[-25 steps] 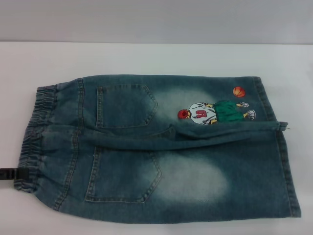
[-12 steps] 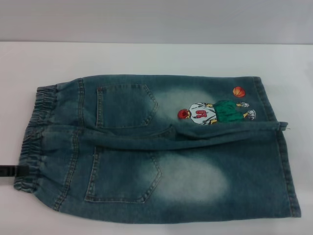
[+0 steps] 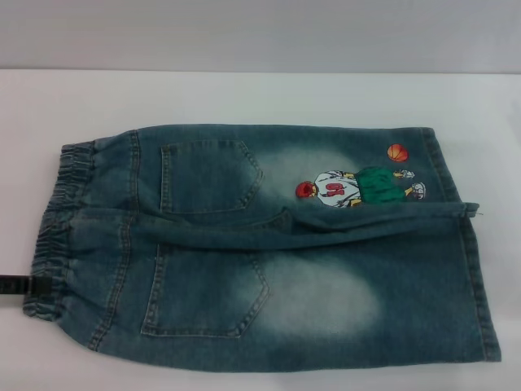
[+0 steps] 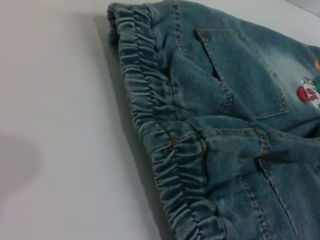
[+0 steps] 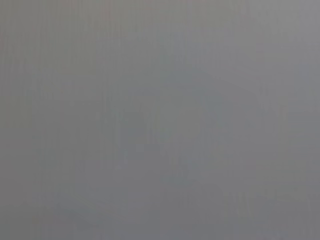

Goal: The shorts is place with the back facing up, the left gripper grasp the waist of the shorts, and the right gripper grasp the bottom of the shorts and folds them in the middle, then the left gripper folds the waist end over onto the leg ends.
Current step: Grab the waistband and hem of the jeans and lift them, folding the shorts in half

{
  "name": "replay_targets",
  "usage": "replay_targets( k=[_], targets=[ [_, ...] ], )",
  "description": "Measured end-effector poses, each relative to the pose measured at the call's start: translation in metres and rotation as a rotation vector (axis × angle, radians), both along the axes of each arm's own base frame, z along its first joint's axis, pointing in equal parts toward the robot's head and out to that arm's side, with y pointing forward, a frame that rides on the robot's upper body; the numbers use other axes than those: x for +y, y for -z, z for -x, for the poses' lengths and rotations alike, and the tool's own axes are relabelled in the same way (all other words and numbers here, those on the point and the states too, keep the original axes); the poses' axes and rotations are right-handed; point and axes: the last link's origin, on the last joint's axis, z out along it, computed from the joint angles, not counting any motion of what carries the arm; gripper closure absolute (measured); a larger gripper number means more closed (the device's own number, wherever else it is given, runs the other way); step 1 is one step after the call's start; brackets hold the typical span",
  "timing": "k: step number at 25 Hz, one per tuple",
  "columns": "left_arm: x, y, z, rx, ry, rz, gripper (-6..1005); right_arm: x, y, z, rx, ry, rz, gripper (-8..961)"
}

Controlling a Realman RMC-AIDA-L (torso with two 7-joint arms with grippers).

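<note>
Shorts (image 3: pixel 269 244) lie flat on the white table (image 3: pixel 244 98), back up, waist end (image 3: pixel 57 228) at 9 o'clock. Left gripper (image 3: pixel 18 287) touches the waistband at 8 o'clock; whether it grips, I cannot tell. Hems (image 3: pixel 472 252) at 3 o'clock.

My shorts (image 3: pixel 269 252) are cloth: blue denim with a faded, washed look, paler in cloudy patches on the seat and legs, matt all over and faintly rough in its weave. The waist end (image 4: pixel 165 145) is gathered elastic, puckered into close ridges, with tan stitching along the seams and the patch pockets (image 3: pixel 207 175). The cartoon print (image 3: pixel 358 186) looks smoother and flatter than the denim around it, in solid red, white and green. The hems (image 3: pixel 480 285) are double-stitched and lie flat. The table (image 3: pixel 244 98) under the cloth is white, smooth and matt. My left gripper (image 3: pixel 16 287) looks black and dull, like matt plastic.
</note>
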Motion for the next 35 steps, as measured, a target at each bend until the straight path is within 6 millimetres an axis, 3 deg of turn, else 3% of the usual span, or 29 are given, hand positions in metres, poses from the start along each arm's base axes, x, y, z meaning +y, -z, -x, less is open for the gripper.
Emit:
replay_targets(
  k=[20,35],
  targets=[
    [-0.004,0.004,0.001,0.021,0.000,0.044,242,0.000,0.001,0.000,-0.002,-0.002,0.006,147],
    [0.002,0.008,-0.014,-0.018,0.050,0.069,246,-0.003,0.002,-0.002,0.001,0.006,0.007,148]
  ],
)
